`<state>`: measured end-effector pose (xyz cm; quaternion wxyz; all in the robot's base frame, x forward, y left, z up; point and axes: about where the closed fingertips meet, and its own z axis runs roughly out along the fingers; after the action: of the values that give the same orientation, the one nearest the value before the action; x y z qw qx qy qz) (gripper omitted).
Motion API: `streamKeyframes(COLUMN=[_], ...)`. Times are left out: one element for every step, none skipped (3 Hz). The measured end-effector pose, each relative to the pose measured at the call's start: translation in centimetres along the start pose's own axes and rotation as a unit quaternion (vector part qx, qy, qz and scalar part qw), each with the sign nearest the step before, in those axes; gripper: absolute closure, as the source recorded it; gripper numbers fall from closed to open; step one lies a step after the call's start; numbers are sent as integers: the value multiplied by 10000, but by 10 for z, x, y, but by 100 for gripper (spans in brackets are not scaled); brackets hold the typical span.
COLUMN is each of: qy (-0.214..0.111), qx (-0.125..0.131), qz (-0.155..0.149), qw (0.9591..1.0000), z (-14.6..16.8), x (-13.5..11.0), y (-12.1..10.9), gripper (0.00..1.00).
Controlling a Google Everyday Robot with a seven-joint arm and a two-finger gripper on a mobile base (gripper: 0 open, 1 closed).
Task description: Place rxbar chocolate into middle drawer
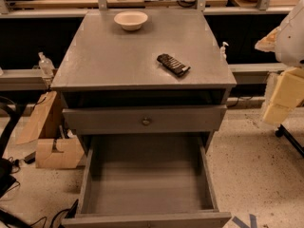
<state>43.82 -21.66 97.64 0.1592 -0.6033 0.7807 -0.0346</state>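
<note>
While the rxbar chocolate (173, 64) lies flat and slightly askew on the grey cabinet top (118, 56), the robot's gripper (285, 96) hangs at the frame's right edge, well apart from the bar and off the cabinet's side. The gripper is open, and it touches none of the objects. The dark-wrapped bar sits to the gripper's left and a little higher in view, near the top's front right corner. Below and left of the gripper, the middle drawer (147, 175) stands pulled out, its plain grey interior showing. A shallower drawer (104, 120) with a round knob (146, 121) sits above it. Farthest from the gripper, a cream-white bowl (130, 20) rests at the top's back edge.
</note>
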Motion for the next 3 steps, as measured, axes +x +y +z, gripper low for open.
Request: streamKeyframes(qy=[0,-572,-1685], qx=[0,-16,49], qz=[0,21,86], qw=[10000,9984,9856], z=[0,23,57], x=[0,-25,-72], y=[0,-32,-86], gripper=[0,0,0])
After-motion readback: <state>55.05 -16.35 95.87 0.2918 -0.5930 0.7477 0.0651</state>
